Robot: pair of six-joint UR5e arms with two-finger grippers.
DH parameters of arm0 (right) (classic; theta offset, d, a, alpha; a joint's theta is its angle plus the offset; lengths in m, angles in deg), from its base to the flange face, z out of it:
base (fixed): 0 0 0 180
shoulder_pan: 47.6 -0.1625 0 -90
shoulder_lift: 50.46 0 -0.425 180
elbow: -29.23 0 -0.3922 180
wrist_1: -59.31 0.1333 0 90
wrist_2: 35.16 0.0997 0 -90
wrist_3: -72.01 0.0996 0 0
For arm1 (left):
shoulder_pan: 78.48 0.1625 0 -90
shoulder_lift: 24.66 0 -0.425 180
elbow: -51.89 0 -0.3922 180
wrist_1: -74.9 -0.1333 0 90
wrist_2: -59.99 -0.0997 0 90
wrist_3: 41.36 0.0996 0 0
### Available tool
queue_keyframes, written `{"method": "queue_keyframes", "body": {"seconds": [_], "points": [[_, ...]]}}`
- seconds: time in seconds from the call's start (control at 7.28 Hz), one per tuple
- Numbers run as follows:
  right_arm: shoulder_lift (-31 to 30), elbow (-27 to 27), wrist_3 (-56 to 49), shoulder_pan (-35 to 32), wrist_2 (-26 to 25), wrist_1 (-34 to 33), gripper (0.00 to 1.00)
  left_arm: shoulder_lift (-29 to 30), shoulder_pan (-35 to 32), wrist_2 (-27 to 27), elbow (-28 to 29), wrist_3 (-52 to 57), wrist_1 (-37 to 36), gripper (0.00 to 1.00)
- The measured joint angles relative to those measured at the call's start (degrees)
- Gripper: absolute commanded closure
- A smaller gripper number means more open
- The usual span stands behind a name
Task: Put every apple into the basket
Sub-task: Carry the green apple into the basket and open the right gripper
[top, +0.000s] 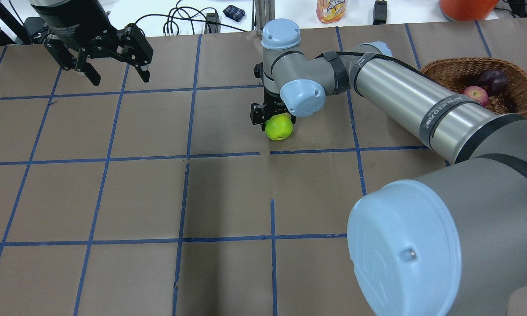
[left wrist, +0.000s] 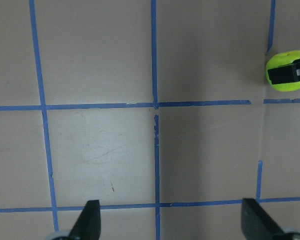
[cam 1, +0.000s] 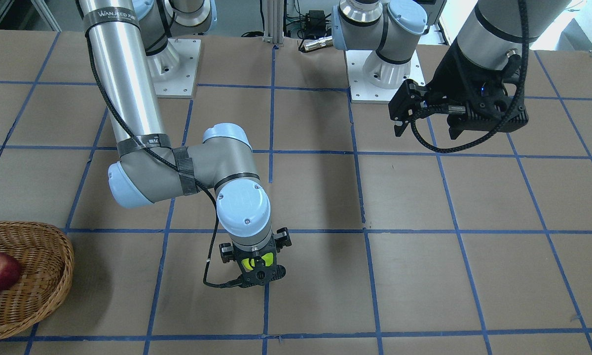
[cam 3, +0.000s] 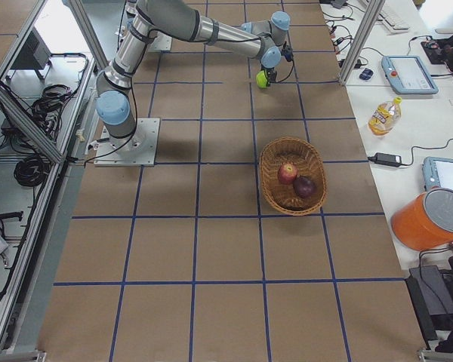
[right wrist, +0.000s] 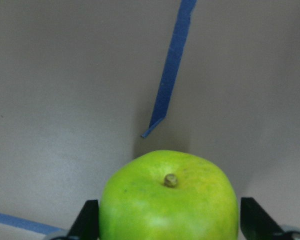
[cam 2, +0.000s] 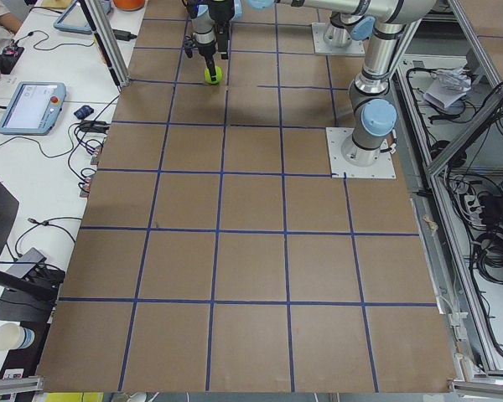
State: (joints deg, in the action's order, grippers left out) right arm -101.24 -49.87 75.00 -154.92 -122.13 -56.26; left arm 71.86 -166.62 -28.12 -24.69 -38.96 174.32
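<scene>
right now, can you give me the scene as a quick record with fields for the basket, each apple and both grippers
basket: on the table at the robot's right, holds two apples
red apple: in the basket
maroon apple: in the basket, beside the red one
green apple: mid-table, outside the basket
right gripper: open, a finger on either side of the green apple; contact unclear
left gripper: open, holding nothing, above the table
apples left to place: one

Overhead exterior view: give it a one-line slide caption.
Right gripper straddles the green apple; red apple and maroon apple lie in the basket.
</scene>
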Motion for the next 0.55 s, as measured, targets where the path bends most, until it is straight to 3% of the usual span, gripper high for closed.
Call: {"method": "queue_keyframes", "body": {"seconds": [0.41, 0.55], "points": [[-1.9, 1.9, -1.3, 1.4, -0.6, 0.5, 1.00, 0.0, 0.0, 0.2, -0.1, 0.0, 0.0, 0.00], [-4.1, 3.9, -2.2, 4.4, -0.5, 4.2, 1.00, 0.0, 0.0, 0.2, -0.1, 0.0, 0.0, 0.00]]}}
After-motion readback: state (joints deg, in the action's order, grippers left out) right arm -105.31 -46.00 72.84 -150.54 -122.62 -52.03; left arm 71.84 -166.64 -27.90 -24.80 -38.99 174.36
